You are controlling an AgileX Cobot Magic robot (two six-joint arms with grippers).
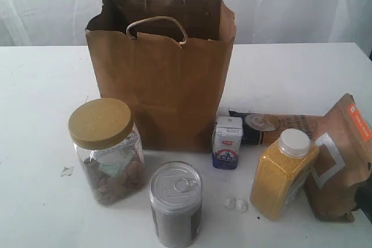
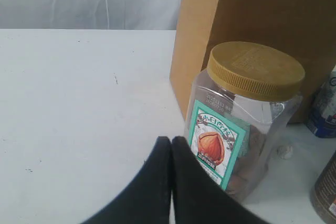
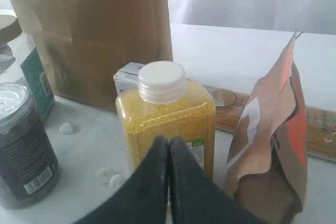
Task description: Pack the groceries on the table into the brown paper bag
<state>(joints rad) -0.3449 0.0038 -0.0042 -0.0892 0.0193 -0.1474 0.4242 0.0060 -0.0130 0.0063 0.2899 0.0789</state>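
A: Where are the jar (image 1: 109, 164) and bottle (image 1: 283, 175)?
B: On the table (image 1: 40, 85), in front of the paper bag (image 1: 168, 85).
A: The grippers?
B: Left gripper (image 2: 171, 141) and right gripper (image 3: 168, 140) both pressed together, empty.

Paper bag (image 1: 168, 91) brown. Jar (image 1: 113, 169) clear, lid (image 1: 100, 122) gold. Bottle (image 1: 279, 181) yellow grain, cap (image 1: 294, 142) white. Pouch (image 1: 340, 166) brown, label (image 1: 360, 122) orange.

White table (image 1: 35, 85) carries paper bag (image 1: 163, 85), jar (image 1: 107, 155), can (image 1: 176, 204), carton (image 1: 226, 143), bottle (image 1: 283, 175), pouch (image 1: 343, 155), spaghetti packet (image 1: 279, 127) — plus white crumbs (image 1: 236, 204).
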